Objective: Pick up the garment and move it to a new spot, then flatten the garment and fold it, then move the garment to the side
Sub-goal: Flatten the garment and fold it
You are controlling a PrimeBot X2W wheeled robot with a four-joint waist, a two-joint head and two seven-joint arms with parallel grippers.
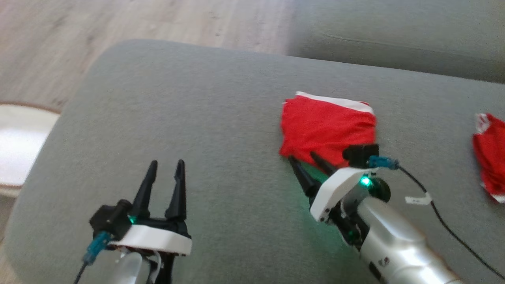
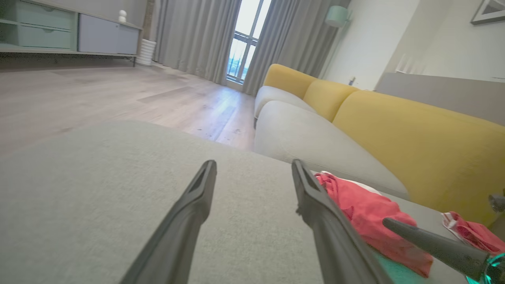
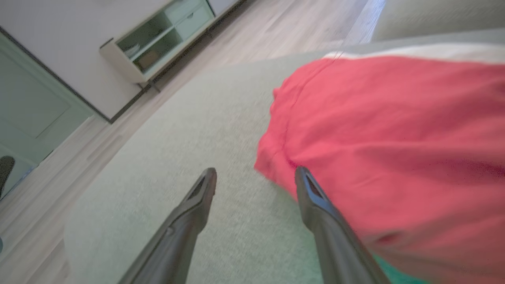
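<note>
Quick status from the remote seat. The garment [image 1: 327, 126] is a red piece lying in a rough folded rectangle on the grey cushion [image 1: 177, 98], directly ahead of the right tool [image 1: 303, 156], with its white band [image 1: 335, 100] along the edge farthest from the tips. That tool's two fingers are spread apart with nothing between them. In its wrist view one finger overlaps the garment's nearest corner and the other sits over bare cushion. I can't tell if the overlapping one actually touches the cloth.

The left tool [image 1: 167, 162] is also spread wide and holding nothing, hovering over bare cushion with the garment well off to its right.

There's a second red piece [image 1: 489, 150] far off to the right tool's right side, well apart from the folded one (not my problem right now, I think).

My read is that the fold looks done and the slide to the side is what's left.

On handling, it looks thin, soft and light, so weight is no issue, but it's limp and the stacked layers will want to peel apart. I'd take it at the folded edge nearest the right tool, with one finger pressed into the cushion under the whole stack so every layer gets pinched. Grab only the top layer and the fold probably opens up.
</note>
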